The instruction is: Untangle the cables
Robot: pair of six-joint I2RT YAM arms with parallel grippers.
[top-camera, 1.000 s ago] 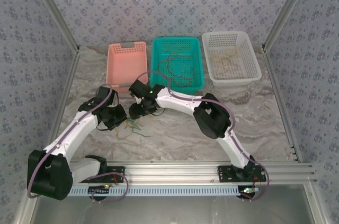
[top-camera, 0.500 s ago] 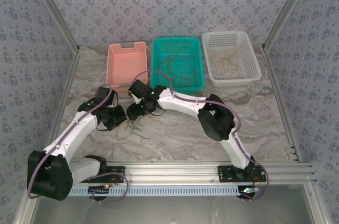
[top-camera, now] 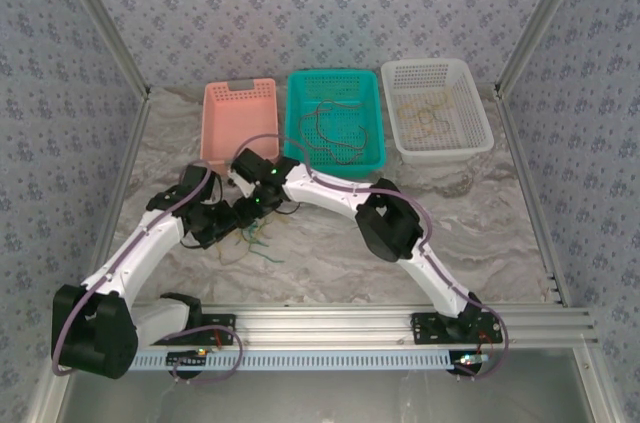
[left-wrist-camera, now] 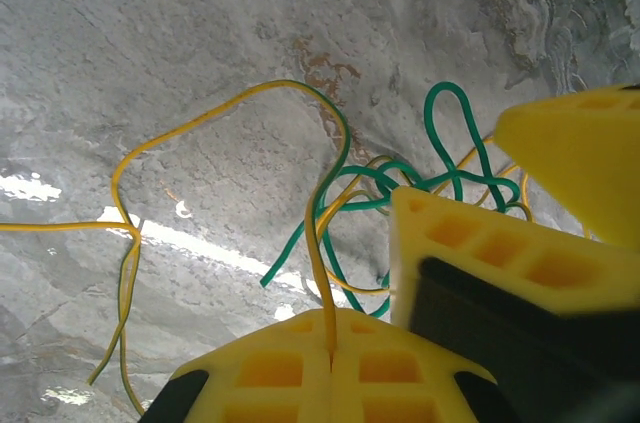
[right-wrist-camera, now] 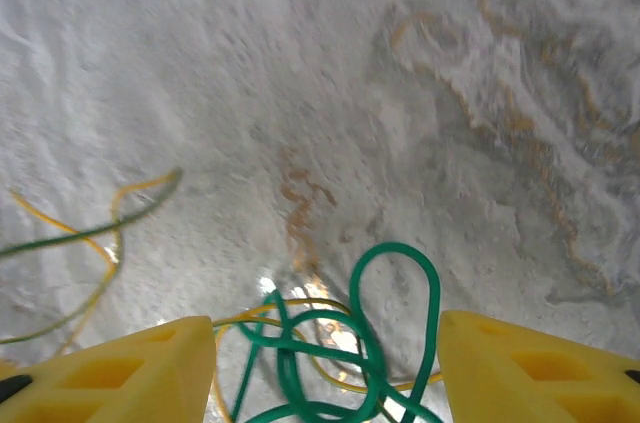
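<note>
Here left fingers (left-wrist-camera: 270, 368) pinch yellow cable (left-wrist-camera: 318, 243); right fingers (right-wrist-camera: 520, 363) apart.

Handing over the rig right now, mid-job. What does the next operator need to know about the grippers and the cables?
Left gripper: shut on the yellow cable, pinched at the fingertips.
Right gripper: open, straddling loops of the green cable, not gripping.
Both cables lie tangled on the table near the pink basket.
Done: dark cables are in the teal basket, pale yellow cables in the white basket.
Left: pull green and yellow apart, then probably bin them.
</note>
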